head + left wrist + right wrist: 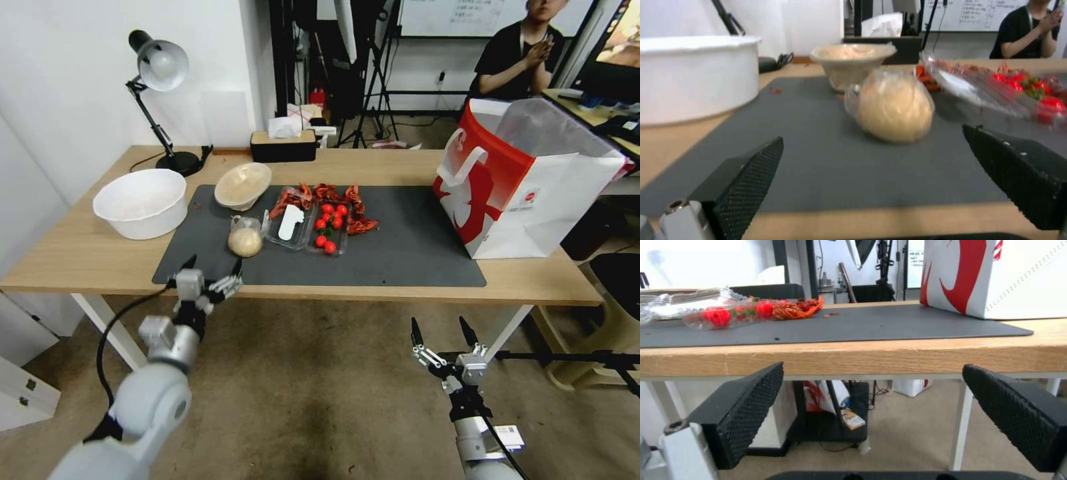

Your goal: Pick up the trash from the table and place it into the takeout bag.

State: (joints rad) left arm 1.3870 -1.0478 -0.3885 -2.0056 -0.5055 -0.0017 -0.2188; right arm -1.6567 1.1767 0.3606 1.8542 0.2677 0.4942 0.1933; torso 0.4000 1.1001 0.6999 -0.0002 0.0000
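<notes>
The trash lies on the dark mat (pixel 413 247) of the table (pixel 80 253). It includes a clear bag with a beige bun (pixel 245 239) (pixel 894 106), a tilted beige bowl (pixel 242 185) (pixel 852 63), a clear tray of red tomatoes (pixel 320 230) (pixel 996 90) (pixel 729 315) and red shell scraps (pixel 330 197) (pixel 795 308). The red and white takeout bag (pixel 527 177) (pixel 996 276) stands upright at the table's right end. My left gripper (pixel 213 263) (pixel 871 173) is open at the front edge, just short of the bun bag. My right gripper (pixel 439 327) (pixel 871 413) is open, below the table's front edge.
A large white bowl (pixel 141 202) (pixel 693 76) sits left of the mat. A desk lamp (pixel 160 73) and a tissue box (pixel 283 143) stand along the back edge. A chair (pixel 613 293) stands right of the table.
</notes>
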